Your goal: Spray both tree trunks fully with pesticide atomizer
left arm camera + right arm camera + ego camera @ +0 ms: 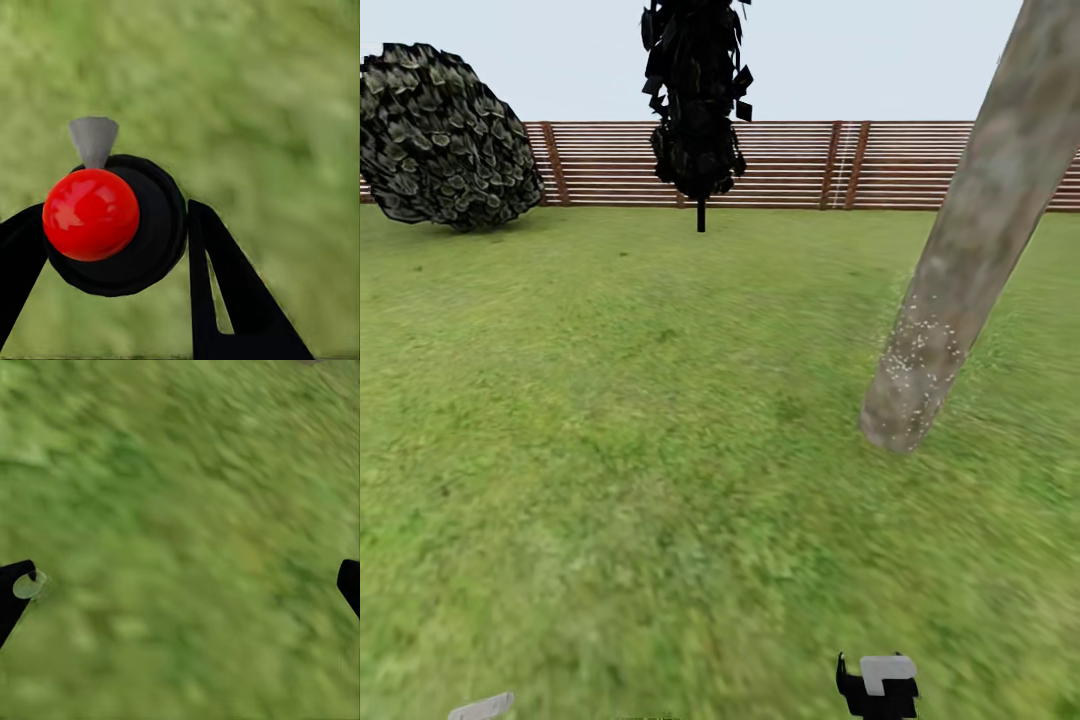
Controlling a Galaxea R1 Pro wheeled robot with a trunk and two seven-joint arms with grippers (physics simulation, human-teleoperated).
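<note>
The pesticide atomizer [112,225] has a round black body, a glossy red ball top and a grey cone nozzle [94,139]. My left gripper [112,251] is shut on it, with a black finger [225,292] on each side, above grass. One tree trunk [980,230], thick, pale grey-brown and leaning, rises at the right of the head view. White specks dot its lower part [920,350]. My right gripper [180,585] is open and holds nothing over the lawn, and it also shows at the bottom edge [880,688].
The garden lawn [620,420] stretches to a brown slatted fence [800,165]. A near-black narrow tree [698,110] stands mid-back and a round dark bush [445,140] at the far left. A small grey piece [480,707] pokes in at the bottom left.
</note>
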